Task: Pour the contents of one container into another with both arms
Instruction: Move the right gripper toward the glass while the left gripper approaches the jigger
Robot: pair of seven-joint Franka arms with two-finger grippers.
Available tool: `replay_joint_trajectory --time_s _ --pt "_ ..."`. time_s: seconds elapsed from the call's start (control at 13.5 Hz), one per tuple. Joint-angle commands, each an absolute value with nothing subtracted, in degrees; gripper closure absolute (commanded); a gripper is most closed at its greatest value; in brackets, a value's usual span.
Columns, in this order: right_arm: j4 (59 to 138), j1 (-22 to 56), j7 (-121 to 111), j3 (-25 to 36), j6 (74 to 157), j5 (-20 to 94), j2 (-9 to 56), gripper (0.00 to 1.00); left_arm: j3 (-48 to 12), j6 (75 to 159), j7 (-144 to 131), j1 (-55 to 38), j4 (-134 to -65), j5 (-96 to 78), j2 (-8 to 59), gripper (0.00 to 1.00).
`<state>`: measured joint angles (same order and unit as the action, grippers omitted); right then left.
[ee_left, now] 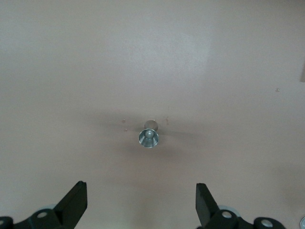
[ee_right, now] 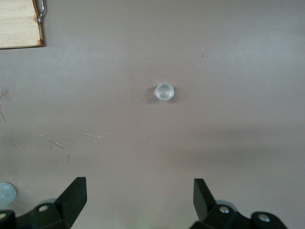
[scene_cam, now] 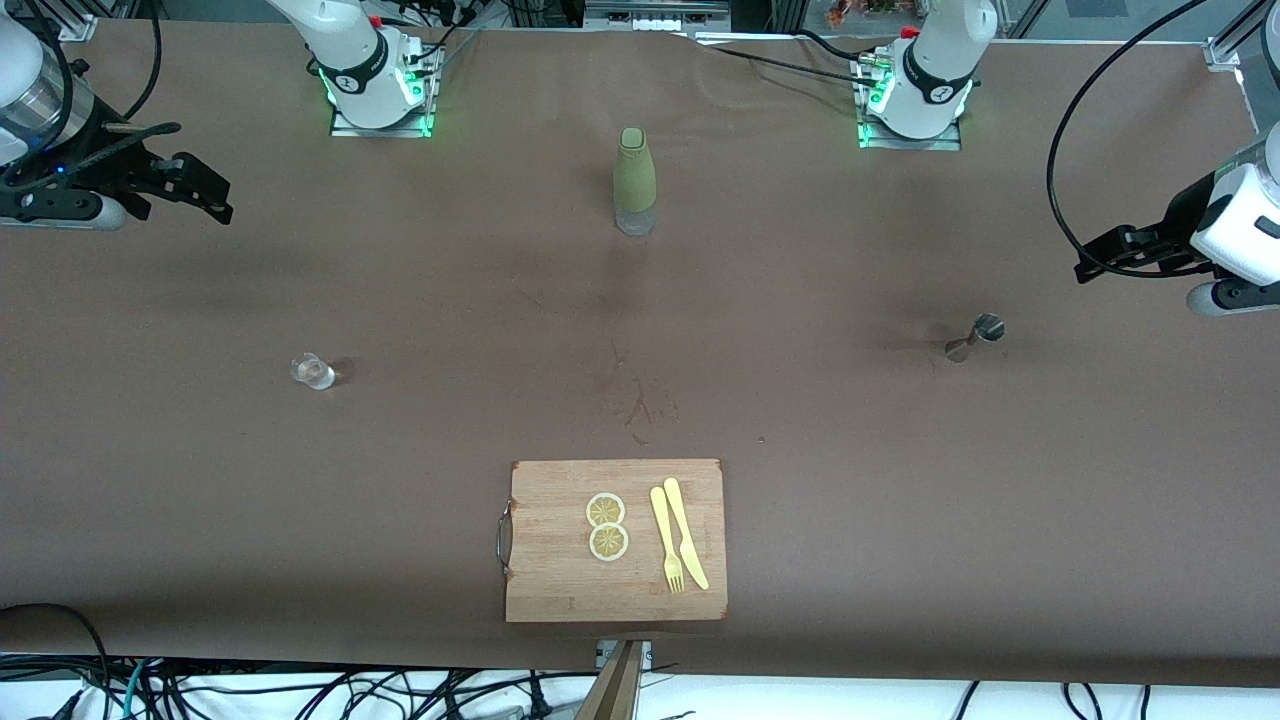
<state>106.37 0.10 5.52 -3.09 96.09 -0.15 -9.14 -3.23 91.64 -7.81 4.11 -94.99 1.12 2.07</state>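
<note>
The tiny clear glass cup (scene_cam: pixel 313 371) stands upright on the brown table (scene_cam: pixel 200 480) toward the right arm's end, at about nine o'clock from the table's middle, touching nothing; in the right wrist view the same glass (ee_right: pixel 164 92) shows from above as a small round rim on bare brown cover; the small shiny steel hourglass-shaped jigger (scene_cam: pixel 975 337) stands upright toward the left arm's end, at about three o'clock from the middle, well apart from the glass and alone.

The right gripper (scene_cam: pixel 200 195) hangs in the air over the table's edge at the right arm's end, at roughly ten o'clock from the glass, its black fingers (ee_right: pixel 71 198) spread wide with nothing between them; the left gripper (scene_cam: pixel 1105 255) hangs over the left arm's end, at roughly two o'clock from the jigger, likewise wide open and empty; its fingers (ee_left: pixel 74 202) frame the jigger (ee_left: pixel 148 137) below.

A tall olive-green bottle (scene_cam: pixel 635 180) stands at twelve o'clock, between the two arm bases; a wooden cutting board with a metal handle (scene_cam: pixel 560 570) lies at six o'clock, nearest the front camera, bearing two lemon slices (scene_cam: pixel 606 526), a yellow plastic fork (scene_cam: pixel 666 540) and a yellow plastic knife (scene_cam: pixel 686 532) side by side.
</note>
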Motion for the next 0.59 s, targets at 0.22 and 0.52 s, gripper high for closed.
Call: replay_joint_trajectory --time_s 0.22,0.52 --pt "105.65 -0.62 1.43 -3.25 95.10 -0.70 -9.05 0.01 -3.34 92.99 -7.65 4.39 -96.77 -0.09 0.61 0.00" --pt "105.73 -0.62 -17.61 -0.36 95.80 0.44 -8.18 0.01 -3.16 94.31 -7.21 4.31 -96.15 -0.09 1.14 0.00"
